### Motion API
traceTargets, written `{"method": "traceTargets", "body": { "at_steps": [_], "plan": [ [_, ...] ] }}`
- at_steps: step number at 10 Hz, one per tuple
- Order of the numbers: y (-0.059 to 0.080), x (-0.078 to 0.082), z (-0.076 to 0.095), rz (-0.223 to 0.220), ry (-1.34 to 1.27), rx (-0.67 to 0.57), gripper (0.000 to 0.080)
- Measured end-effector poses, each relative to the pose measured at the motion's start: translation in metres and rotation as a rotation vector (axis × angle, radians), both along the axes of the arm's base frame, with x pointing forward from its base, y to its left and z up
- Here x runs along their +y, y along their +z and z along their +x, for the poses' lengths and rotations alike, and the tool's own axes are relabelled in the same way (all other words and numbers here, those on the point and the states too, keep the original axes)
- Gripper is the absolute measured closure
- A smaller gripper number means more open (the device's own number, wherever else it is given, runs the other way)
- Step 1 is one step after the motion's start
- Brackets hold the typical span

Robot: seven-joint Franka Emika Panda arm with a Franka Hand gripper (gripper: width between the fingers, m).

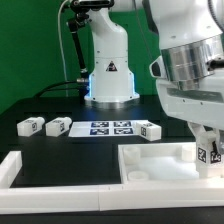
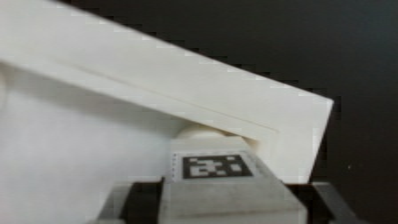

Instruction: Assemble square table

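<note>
The white square table top (image 1: pixel 158 168) lies at the exterior view's right front, with its raised rim up. My gripper (image 1: pixel 207 152) hangs over its right corner, shut on a white tagged leg (image 1: pixel 203 155). In the wrist view the leg (image 2: pixel 217 168) sits between my dark fingers (image 2: pixel 146 198), just above a round corner socket (image 2: pixel 214 130) of the top (image 2: pixel 89 130). I cannot tell if the leg touches the socket. Three more legs lie on the black table: two at the left (image 1: pixel 30 125) (image 1: pixel 57 127) and one nearer the middle (image 1: pixel 150 130).
The marker board (image 1: pixel 110 127) lies flat in front of the robot base (image 1: pixel 110 85). White barrier strips run along the left (image 1: pixel 12 168) and the front (image 1: pixel 90 208) of the work area.
</note>
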State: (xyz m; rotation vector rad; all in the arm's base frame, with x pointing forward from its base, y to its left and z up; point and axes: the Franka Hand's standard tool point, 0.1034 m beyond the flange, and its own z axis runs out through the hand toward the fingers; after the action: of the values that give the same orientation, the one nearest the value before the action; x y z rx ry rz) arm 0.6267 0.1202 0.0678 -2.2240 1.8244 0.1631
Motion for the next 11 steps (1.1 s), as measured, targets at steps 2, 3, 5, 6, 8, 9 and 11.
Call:
{"method": "traceTargets", "body": {
  "at_steps": [2, 3, 5, 6, 8, 9, 11],
  "plan": [
    [0.0014, -0.0007, 0.0021, 0.028, -0.17, 0.043, 0.0506],
    [0.0016, -0.0011, 0.0025, 0.039, -0.247, 0.063, 0.0506],
    [0.0003, 0.0022, 0.0006, 0.048, -0.363, 0.101, 0.0506],
    [-0.0002, 0.0028, 0.0004, 0.051, -0.411, 0.115, 0.0506],
    [0.0, 0.0021, 0.0014, 0.058, -0.496, 0.131, 0.0506],
    [0.0001, 0.0015, 0.0018, 0.059, -0.52, 0.136, 0.0506],
    [-0.0001, 0.0019, 0.0016, 0.058, -0.508, 0.133, 0.0247]
  ]
}}
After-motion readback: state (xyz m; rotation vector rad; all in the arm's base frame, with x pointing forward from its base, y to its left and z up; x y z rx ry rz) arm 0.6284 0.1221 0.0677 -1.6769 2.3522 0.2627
